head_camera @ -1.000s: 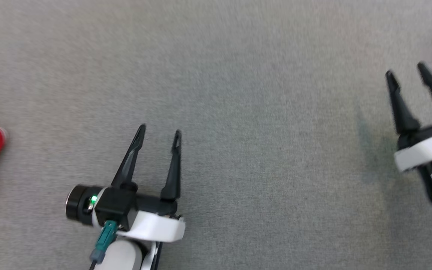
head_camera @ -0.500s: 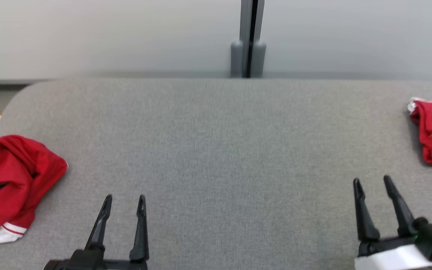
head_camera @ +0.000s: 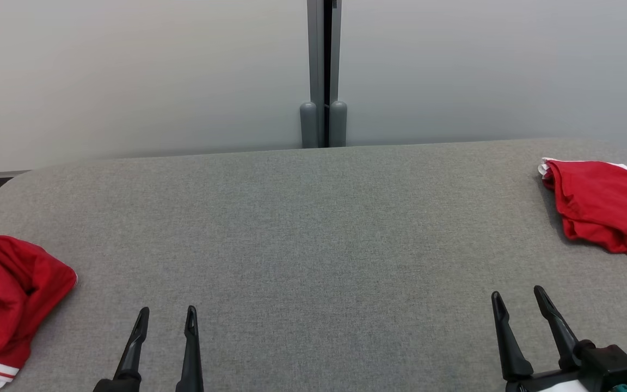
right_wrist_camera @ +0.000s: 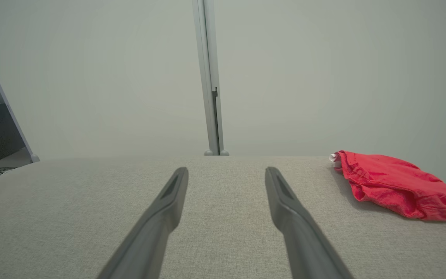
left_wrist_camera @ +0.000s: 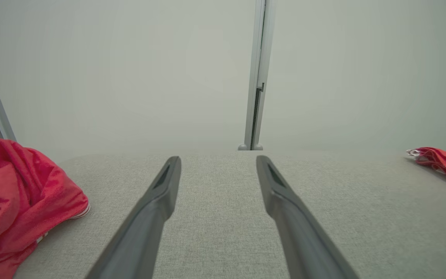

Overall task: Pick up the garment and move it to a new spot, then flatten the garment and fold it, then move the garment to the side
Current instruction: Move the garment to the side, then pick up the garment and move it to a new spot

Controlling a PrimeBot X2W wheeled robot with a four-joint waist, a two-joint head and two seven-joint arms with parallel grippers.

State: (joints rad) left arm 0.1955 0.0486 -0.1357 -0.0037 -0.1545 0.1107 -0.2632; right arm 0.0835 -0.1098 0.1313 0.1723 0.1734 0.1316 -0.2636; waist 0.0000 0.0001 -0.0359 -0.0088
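The head camera tilts up, and its blur clears. The wall (head_camera: 128, 81) and post (head_camera: 324, 71) now show beyond the table (head_camera: 313, 245). The left garment (head_camera: 8, 294) and right garment (head_camera: 602, 207) show more fully. The left gripper (head_camera: 166, 311) and right gripper (head_camera: 517, 294) sit lower in view.

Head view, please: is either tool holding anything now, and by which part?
Nothing is held: the left tool and right tool both stand open over the table, apart from the left garment and the right garment.
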